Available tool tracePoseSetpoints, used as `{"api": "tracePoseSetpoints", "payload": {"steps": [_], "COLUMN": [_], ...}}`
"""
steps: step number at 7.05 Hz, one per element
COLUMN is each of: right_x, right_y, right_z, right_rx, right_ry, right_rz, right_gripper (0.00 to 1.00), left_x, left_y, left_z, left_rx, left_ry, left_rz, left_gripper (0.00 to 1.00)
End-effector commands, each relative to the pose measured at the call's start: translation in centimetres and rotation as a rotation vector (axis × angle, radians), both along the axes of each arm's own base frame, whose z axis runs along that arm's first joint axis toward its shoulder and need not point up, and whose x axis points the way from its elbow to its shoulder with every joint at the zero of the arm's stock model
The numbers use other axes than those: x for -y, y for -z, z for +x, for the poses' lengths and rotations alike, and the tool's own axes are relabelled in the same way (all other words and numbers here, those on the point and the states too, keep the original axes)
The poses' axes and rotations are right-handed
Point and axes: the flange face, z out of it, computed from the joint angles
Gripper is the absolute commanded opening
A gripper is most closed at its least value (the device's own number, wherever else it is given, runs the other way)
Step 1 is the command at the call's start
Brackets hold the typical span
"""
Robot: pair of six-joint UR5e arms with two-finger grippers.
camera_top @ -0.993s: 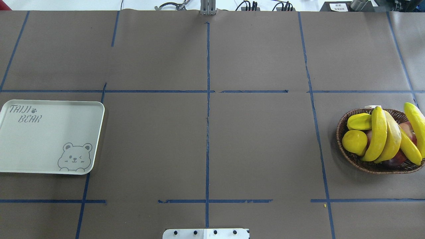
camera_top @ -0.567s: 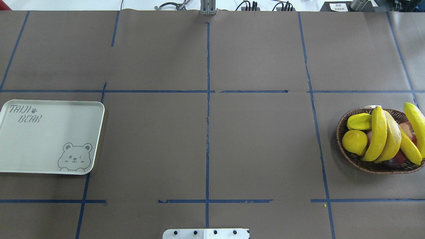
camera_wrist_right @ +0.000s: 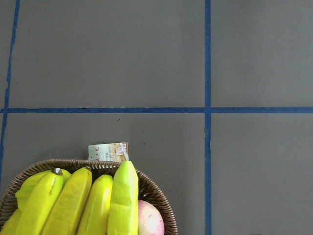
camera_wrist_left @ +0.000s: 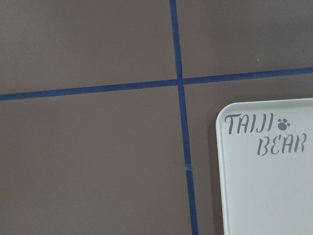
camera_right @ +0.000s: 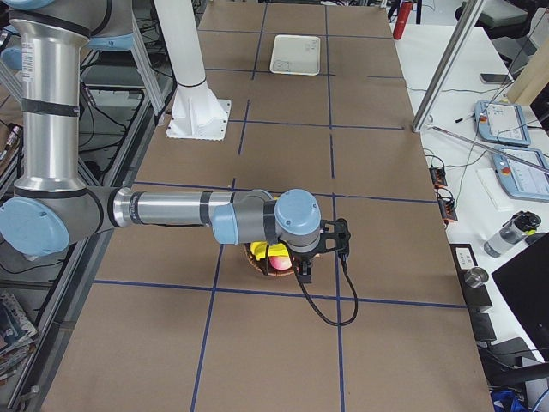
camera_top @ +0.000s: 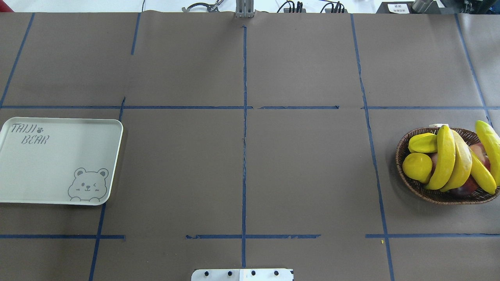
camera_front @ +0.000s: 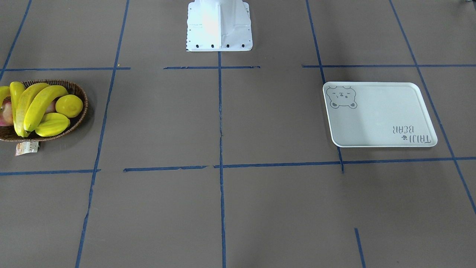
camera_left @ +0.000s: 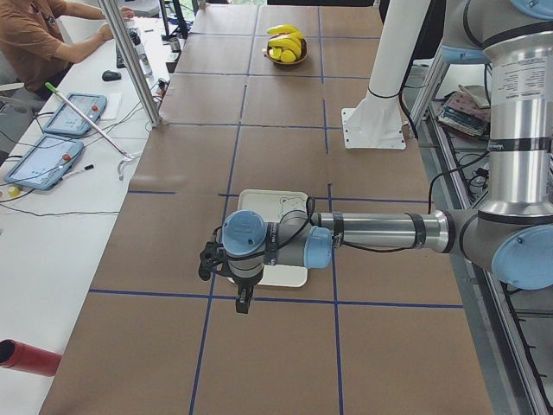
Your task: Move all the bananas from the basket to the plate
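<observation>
- Overall, the table is covered in brown paper marked into a grid with blue tape, and the robot's white base stands at its middle edge.
- From the table's left end, the left arm reaches out level over the plate, with the left gripper pointing down above the plate's near edge. The claw holds nothing, but only this side view shows it, so I cannot tell how far it is open.
- From the right end, the right arm stretches likewise over the basket, with the right gripper above the fruit. Its opening cannot be judged either.
- Lying flat on the robot's left side of the table is the white plate, with a bear face and "TAIJI BEAR" lettering.
- Well apart from it, at the table's right edge, sits the dark wicker basket.
- Four bananas lie side by side in the basket, their ends reaching past its rim.
- Beside them are a yellow lemon and a ridged starfruit, and a reddish apple lies partly under them.
- Lying on the table by the basket's rim is a small printed card.
</observation>
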Motion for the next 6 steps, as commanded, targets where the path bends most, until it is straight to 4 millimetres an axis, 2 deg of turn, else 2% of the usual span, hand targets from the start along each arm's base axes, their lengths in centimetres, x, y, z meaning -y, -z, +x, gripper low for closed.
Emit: {"api": "tracePoseSetpoints", "payload": {"steps": [1,2,3,4,5,6], "right_x": [-1.5,-2.2,-2.3,-4.0,-6.6,-7.3], "right_y": [2.3,2.8,2.5,1.9,0.7,1.0], "right_z": [-4.2,-5.5,-6.4,-7.6,-8.6,-10.5], "right_rx": [-0.034,-0.141,-0.151,-0.144,-0.140,-0.107], "right_ry": [0.024,0.026,-0.036,-0.022,-0.041,-0.069], "right_rz": [-0.041,-0.034,-0.125,-0.112,-0.036,-0.052], "right_gripper": [1.00,1.00,1.00,1.00,1.00,1.00], "left_x": [-0.1,-0.2,-0.2,-0.2,-0.2,-0.1], "left_y": [0.1,0.0,-0.1,-0.2,-0.2,0.0], "left_z": [0.0,0.0,0.0,0.0,0.0,0.0], "left_rx": [0.000,0.000,0.000,0.000,0.000,0.000], "left_ry": [0.000,0.000,0.000,0.000,0.000,0.000], "left_rz": [0.002,0.000,-0.001,-0.005,-0.005,0.000], "left_gripper": [1.00,1.00,1.00,1.00,1.00,1.00]}}
